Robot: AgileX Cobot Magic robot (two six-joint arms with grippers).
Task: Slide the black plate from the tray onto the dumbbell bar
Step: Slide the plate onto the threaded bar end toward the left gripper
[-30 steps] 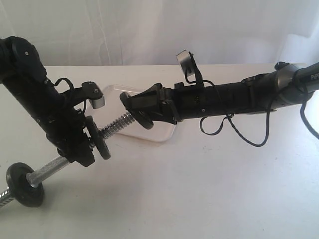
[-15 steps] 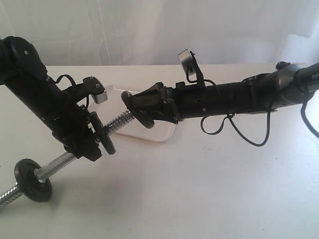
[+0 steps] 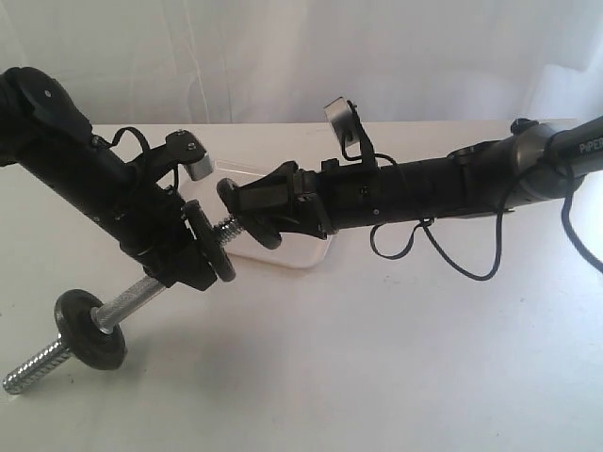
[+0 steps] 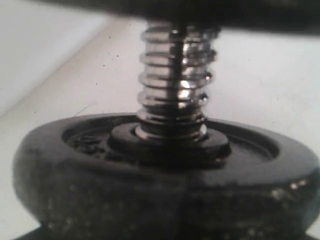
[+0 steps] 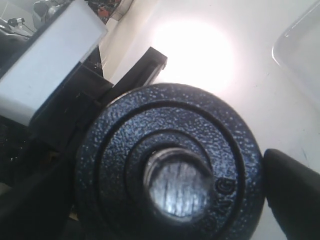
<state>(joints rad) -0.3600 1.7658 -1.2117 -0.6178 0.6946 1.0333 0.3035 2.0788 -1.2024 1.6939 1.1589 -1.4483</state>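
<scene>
The dumbbell bar (image 3: 132, 303) hangs tilted in the air, and my left gripper (image 3: 184, 264) is shut on its smooth middle. One small black disc (image 3: 89, 328) sits near its low end and another (image 3: 212, 243) just past my left gripper. My right gripper (image 3: 250, 212) is shut on the black plate (image 3: 264, 228), held on edge over the tray (image 3: 306, 252). The bar's threaded end (image 4: 175, 85) reaches the plate. In the right wrist view the steel tip (image 5: 177, 185) fills the centre hole of the black plate (image 5: 125, 130).
The white table (image 3: 377, 358) spreads out below both arms. A loose black cable (image 3: 471, 268) hangs under the right arm. A pale wall stands behind the table. The tray's rim (image 5: 300, 50) also shows in the right wrist view.
The left arm has carried the bar up and to the right, so its threaded end has gone further into the plate. The right gripper with the plate has shifted slightly left.
</scene>
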